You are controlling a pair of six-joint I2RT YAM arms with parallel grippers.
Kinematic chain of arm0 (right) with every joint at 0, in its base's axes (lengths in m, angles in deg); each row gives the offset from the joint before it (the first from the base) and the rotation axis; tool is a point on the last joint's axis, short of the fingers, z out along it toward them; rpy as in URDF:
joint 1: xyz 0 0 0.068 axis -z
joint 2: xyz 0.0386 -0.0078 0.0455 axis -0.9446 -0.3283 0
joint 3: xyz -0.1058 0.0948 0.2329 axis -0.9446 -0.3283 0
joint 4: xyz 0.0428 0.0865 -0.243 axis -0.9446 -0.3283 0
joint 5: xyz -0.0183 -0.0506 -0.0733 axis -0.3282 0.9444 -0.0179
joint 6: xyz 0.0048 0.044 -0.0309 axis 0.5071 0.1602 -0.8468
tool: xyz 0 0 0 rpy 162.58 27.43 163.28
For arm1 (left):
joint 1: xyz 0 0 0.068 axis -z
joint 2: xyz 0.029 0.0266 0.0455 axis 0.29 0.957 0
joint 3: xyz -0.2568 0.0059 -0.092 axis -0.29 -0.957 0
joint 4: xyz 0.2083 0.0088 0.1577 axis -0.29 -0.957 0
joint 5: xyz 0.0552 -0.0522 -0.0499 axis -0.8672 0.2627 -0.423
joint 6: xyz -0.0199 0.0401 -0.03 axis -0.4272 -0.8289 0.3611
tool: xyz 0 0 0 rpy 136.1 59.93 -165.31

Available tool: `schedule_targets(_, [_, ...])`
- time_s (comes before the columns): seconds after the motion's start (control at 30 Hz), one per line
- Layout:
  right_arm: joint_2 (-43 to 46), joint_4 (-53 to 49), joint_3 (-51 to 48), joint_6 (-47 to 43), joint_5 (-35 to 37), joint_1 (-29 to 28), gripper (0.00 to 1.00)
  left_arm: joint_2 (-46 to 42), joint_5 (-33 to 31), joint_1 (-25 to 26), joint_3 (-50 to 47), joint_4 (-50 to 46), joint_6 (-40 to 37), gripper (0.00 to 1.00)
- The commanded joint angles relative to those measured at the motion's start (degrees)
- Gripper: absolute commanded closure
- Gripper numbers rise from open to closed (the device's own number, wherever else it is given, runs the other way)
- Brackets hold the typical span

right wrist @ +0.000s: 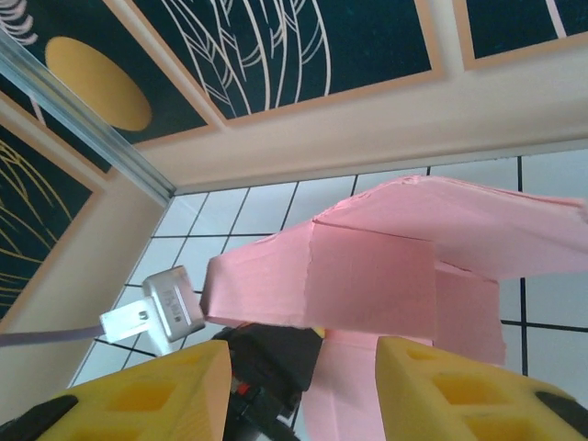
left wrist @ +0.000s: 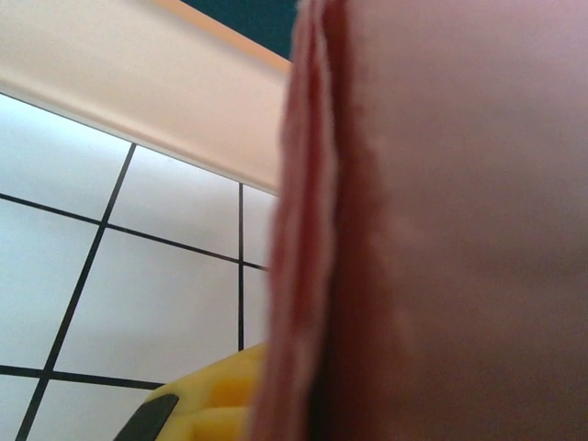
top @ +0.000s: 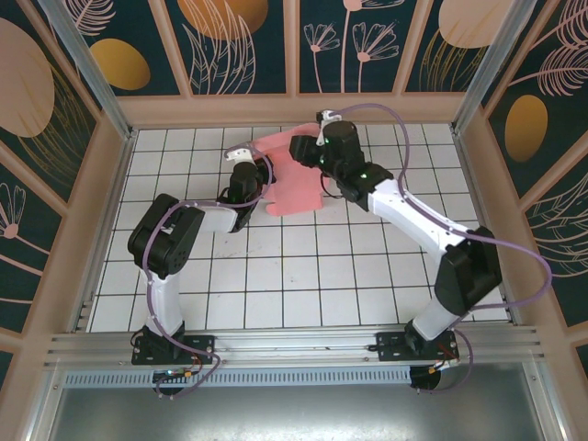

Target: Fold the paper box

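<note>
Right gripper (right wrist: pixel 303 358) spread, holding nothing, close to back wall (top: pixel 294 108). Left gripper (top: pixel 245 181) grip impossible to tell, card against lens. Paper box (top: pixel 289 188) just short of that wall: one panel lifted, rest unfolded. Probably early, most folds left.

Left arm (top: pixel 165 241) is being held folded, with the elbow back above its base, the forearm being run rightward and the wrist being turned toward the far side. Left gripper (top: pixel 248 176) is being held low at far centre. One yellow finger (left wrist: pixel 197 409) is being shown in the left wrist view, and the jaw state cannot be read. Right arm (top: pixel 418 225) is being stretched far-left from its base. Right gripper (top: pixel 308 150) is being pointed toward the left one, close by, with its yellow fingers (right wrist: pixel 147 400) being held wide apart.
</note>
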Motion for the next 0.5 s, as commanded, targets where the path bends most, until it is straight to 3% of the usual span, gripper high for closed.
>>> schedule_targets(0.0, [-2.9,-5.1,5.2,0.6,1.0,0.1,0.55,-2.1,-1.4,0.2,1.4,0.0,-1.3,1.00])
schedule_targets(0.4, [-6.6,-3.1,6.4,2.4,-4.2,2.1,0.85,-1.8,-0.8,0.2,1.7,-0.4,-2.2,1.00])
schedule_targets(0.47, [-6.8,-2.9,6.4,2.3,-4.7,2.2,0.95,-1.6,-0.6,0.2,1.9,-0.6,-2.3,1.00])
